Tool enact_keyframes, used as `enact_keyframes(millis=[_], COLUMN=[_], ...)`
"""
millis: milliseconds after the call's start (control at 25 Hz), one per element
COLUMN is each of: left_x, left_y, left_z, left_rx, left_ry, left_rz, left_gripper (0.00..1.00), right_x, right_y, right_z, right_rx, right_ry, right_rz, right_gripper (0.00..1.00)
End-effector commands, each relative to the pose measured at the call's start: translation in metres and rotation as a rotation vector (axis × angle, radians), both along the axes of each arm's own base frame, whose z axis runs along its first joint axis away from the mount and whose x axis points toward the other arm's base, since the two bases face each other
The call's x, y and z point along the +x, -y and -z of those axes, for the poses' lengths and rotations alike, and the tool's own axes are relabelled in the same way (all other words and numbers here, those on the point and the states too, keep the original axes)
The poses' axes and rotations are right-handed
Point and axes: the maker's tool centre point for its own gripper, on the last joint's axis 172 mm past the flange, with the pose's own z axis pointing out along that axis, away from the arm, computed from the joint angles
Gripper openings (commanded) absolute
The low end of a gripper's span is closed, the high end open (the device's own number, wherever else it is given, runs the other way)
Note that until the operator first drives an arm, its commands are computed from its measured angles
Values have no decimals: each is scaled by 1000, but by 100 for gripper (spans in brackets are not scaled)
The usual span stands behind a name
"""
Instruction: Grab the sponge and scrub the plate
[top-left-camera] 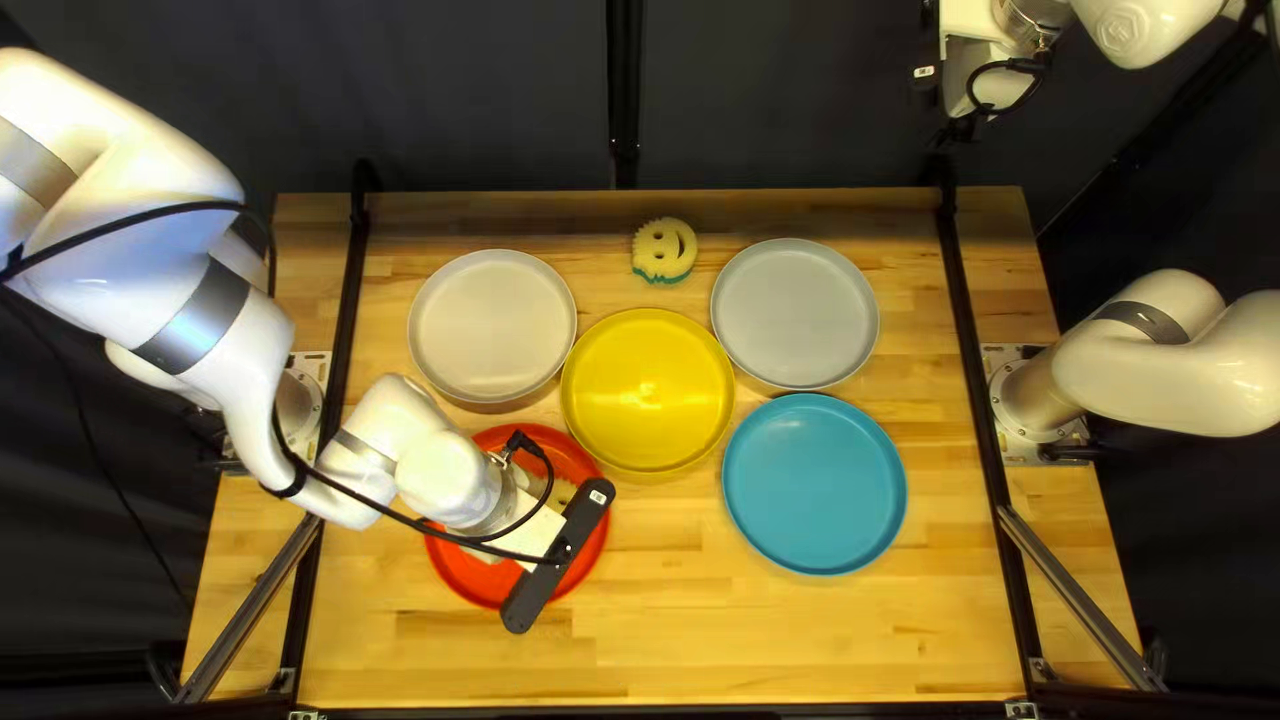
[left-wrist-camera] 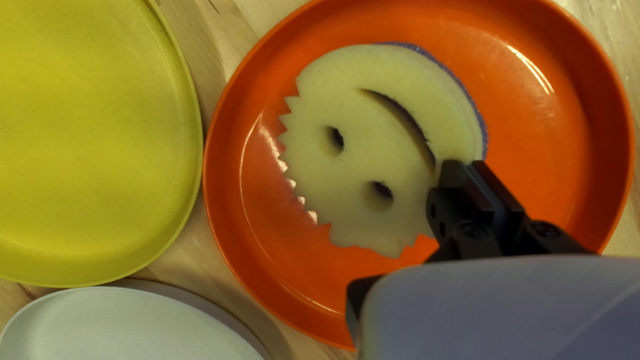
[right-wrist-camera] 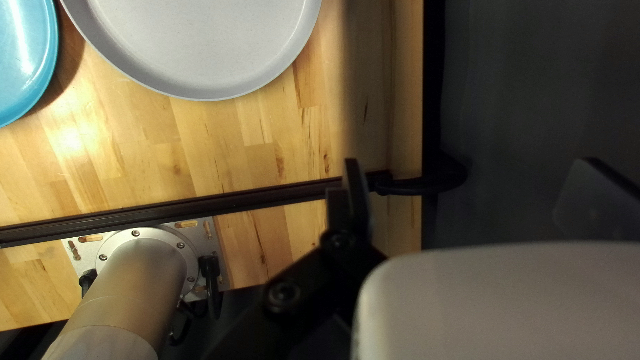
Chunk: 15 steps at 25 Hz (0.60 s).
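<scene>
Red plate point(left-wrist-camera: 553, 133) nearest you on the left arm's side: that is where your job stands. The sponge point(left-wrist-camera: 360, 160) is over it, face up, and your left gripper point(left-wrist-camera: 471, 167) is closed down to a narrow pinch on its edge, beside the end of the mouth slot. So the picking up looks done, and what is left, as I judge it, is the scrubbing: press the purple underside down, work it round the plate, then let go. You get no stain or foam to measure progress by, so whether any rubbing is done cannot be told.

Beyond, the blue plate point(top-left-camera: 815, 484), yellow plate point(top-left-camera: 648, 390), white plate point(top-left-camera: 492, 327) and grey plate point(top-left-camera: 795, 314) look like bystanders. Past them sits a second sponge point(top-left-camera: 651, 256), unused. Farthest out, your right gripper point(right-wrist-camera: 470, 163) stands wide with nothing in its grasp, taking no part.

As for what you can't see: the sponge's underside is hidden, so its contact with the plate is uncertain, and your left arm point(top-left-camera: 447, 474) covers much of both from above. Farther off, your right arm point(top-left-camera: 1140, 27) is cut by the top left view's edge, and one right finger is faint against the dark curtain.
</scene>
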Motion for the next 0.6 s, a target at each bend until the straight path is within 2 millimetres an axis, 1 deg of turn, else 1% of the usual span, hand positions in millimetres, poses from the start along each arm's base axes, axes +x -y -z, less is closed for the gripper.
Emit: enact_keyframes(millis=[40,120,200,480,560,600], left_x=[0,1,0,-9,-13,-15], left_y=[0,-3,-2,5,10,13], left_z=[0,11,14,4,-1,-7], left_rx=[0,-4,4,37,45,52], left_ry=[0,3,5,9,8,7], left_rz=[0,5,11,3,-2,-4], left_gripper=[0,0,0,0,0,0], right_x=[0,0,0,0,0,0], right_y=[0,0,0,0,0,0], right_z=[0,0,0,0,0,0], right_rx=[0,0,0,0,0,0], right_ry=[0,0,0,0,0,0], right_rz=[0,0,0,0,0,0], right_gripper=[100,100,100,100,100,100])
